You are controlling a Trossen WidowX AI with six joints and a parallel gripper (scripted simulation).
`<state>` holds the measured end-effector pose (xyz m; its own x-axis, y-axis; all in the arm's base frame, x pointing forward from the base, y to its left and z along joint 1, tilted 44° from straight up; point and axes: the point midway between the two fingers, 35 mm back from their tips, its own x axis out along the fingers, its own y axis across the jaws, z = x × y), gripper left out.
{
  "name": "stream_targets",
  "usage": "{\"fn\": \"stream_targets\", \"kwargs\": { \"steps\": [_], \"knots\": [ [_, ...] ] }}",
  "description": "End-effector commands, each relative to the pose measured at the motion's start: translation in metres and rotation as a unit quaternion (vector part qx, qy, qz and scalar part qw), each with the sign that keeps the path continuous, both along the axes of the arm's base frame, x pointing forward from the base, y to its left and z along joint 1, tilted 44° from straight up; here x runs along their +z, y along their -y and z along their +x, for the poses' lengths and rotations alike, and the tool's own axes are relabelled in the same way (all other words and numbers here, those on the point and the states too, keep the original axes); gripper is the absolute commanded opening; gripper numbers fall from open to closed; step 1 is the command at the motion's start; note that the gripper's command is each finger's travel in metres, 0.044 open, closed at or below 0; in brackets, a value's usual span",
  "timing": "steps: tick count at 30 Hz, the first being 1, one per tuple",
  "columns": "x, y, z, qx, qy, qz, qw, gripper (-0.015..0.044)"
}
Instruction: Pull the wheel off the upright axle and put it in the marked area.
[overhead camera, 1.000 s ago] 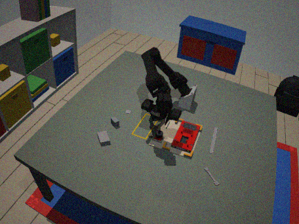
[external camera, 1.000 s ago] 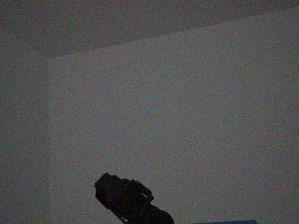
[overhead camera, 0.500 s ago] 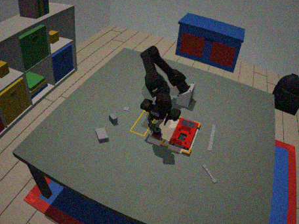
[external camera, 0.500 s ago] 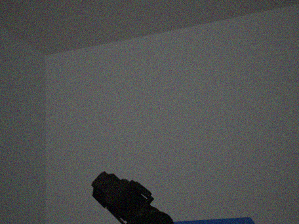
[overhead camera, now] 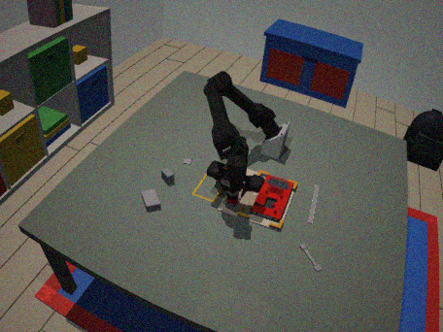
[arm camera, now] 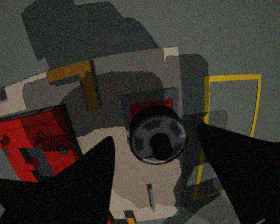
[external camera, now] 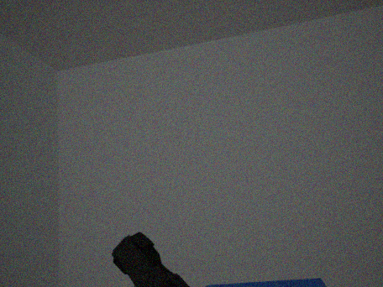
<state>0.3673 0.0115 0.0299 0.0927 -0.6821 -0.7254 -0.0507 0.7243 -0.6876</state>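
Black wheel on upright axle [arm camera: 161, 145] (hub skyward); claw [overhead camera: 232, 201] [arm camera: 156, 136] open around it.

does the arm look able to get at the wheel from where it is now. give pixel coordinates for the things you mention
Probably yes: in the wrist view the wheel [arm camera: 158, 137] shows between the open fingers of the gripper [overhead camera: 233, 197] [arm camera: 156, 136], with nothing seen covering it. How much lower the fingers must go is hard to tell.
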Motion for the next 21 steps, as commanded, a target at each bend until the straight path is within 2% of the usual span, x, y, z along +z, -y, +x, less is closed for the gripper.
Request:
{"fn": "stream_targets", "kwargs": {
  "steps": [1,4,8,16,21],
  "knots": [
    [-0.0037,0.0045,-0.0006,0.002,-0.001,-0.004,1.0,0.03],
    [-0.0037,0.0045,-0.0006,0.002,-0.001,-0.004,1.0,0.03],
    [-0.0017,0.0013,0.0005,0.001,0.001,0.0,1.0,0.0195],
    [-0.0017,0.0013,0.0005,0.001,0.001,0.0,1.0,0.0142],
    [-0.0012,0.0008,0.0005,0.001,0.001,0.0,1.0,0.001]
  ]
}}
